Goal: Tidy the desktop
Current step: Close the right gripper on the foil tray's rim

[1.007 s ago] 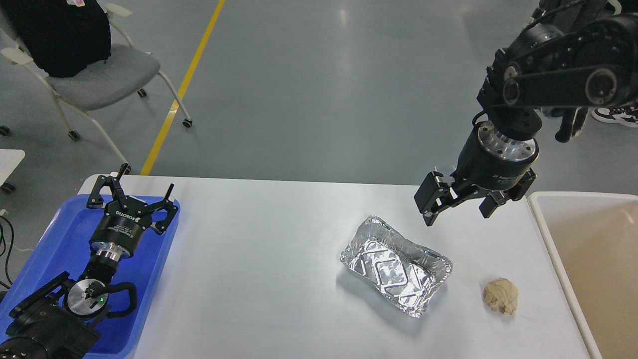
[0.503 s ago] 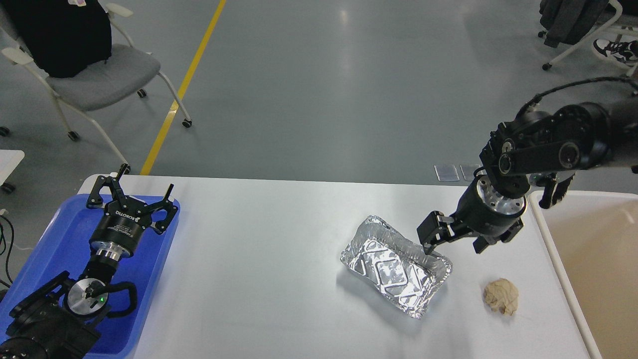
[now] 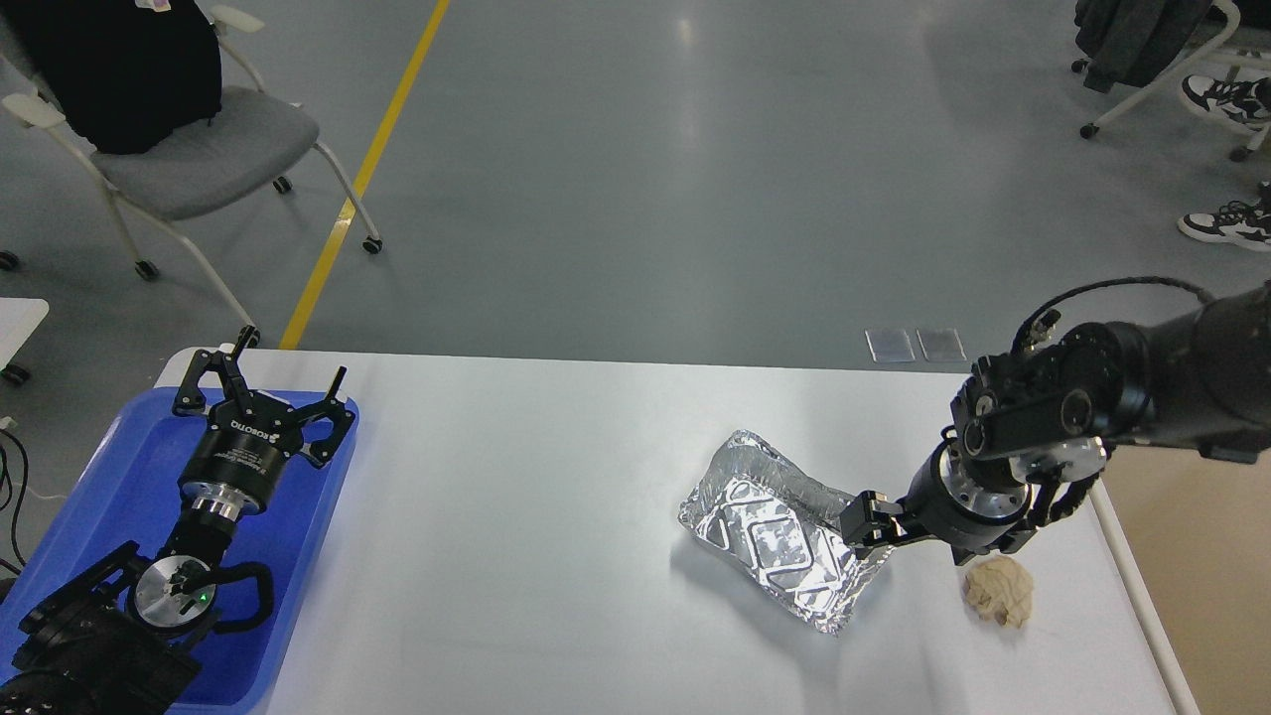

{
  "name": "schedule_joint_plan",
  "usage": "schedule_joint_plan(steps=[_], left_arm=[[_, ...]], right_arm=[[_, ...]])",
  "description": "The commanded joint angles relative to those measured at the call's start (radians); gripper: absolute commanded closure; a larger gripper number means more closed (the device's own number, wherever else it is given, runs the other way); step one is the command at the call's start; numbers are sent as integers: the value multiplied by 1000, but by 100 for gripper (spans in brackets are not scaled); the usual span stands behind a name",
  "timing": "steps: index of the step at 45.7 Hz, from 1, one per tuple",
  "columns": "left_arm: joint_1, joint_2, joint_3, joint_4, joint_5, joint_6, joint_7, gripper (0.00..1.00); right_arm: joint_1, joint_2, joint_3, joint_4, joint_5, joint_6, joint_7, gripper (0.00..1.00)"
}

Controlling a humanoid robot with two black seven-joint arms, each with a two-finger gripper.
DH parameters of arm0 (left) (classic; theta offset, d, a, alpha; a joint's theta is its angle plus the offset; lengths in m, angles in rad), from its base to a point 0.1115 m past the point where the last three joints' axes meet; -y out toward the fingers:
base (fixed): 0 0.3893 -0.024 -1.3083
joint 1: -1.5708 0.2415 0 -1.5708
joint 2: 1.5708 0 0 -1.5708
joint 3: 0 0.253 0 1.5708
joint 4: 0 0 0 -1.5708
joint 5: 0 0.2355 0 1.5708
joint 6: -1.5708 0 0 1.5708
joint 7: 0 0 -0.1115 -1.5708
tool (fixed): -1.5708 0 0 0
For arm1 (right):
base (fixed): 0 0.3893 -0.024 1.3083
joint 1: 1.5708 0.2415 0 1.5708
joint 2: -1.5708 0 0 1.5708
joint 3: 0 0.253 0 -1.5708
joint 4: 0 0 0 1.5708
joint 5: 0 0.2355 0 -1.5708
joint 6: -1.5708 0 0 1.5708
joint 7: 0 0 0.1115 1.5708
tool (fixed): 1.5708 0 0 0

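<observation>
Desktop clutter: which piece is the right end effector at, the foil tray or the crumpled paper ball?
The foil tray: the right end effector is at its right rim, while the tan paper ball lies apart, nearer the bin.

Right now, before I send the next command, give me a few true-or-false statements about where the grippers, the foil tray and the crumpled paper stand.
1. The right gripper is at the right end of the crinkled silver foil tray. True.
2. The left gripper is shut on something. False: it is open and empty, above the blue plastic tray.
3. The crumpled beige paper wad lies inside the foil tray. False: it lies on the white rectangular desktop, right of the tray.
4. The beige white-rimmed bin stands at the desktop's right edge. True.
5. The foil tray sits inside the blue tray. False: it rests on the desktop, far to its right.
</observation>
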Motion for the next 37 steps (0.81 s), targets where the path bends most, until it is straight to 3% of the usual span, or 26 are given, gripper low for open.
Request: schedule_joint_plan(steps=[1,12,37], left_arm=[[1,0,0,0,0,0,0,1],[1,0,0,0,0,0,0,1],[-1,0,0,0,0,0,0,1]], right_arm=[[-103,-21,24,-22,27,-122,-80,1],[-152,-15,86,-25,110,-220,-106,1],[-239,24,139,-148,147,-245,-103,1]])
